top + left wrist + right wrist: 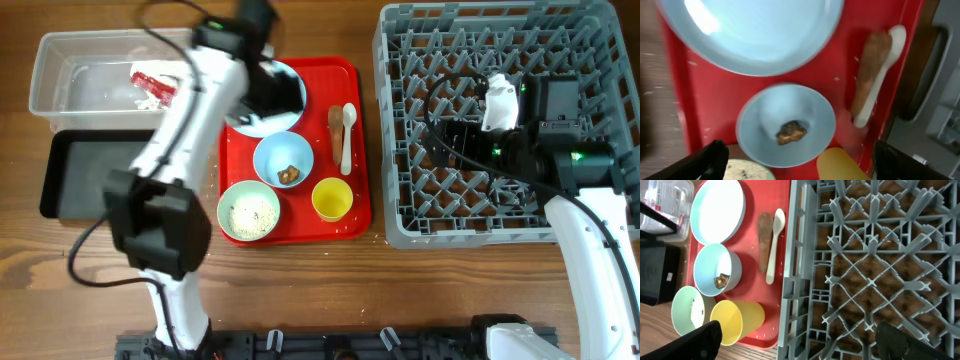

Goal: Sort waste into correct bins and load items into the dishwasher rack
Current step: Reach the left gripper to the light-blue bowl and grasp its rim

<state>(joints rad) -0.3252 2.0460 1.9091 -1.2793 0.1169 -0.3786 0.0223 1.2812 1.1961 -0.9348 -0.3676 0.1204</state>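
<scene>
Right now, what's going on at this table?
The left gripper hovers open over the red tray, above the plate and the bowl with a brown lump. The right gripper hangs open over the dishwasher rack, holding nothing. The crumpled wrapper lies in the clear tub. The rice bowl, yellow cup, spoon and carrot-like piece sit on the tray; no dishes show in the rack.

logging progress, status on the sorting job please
Both claws open, empty: left claw above red tray, right claw above rack. Wrapper in clear tub; plate on tray, not racked. Nothing blocking.
</scene>
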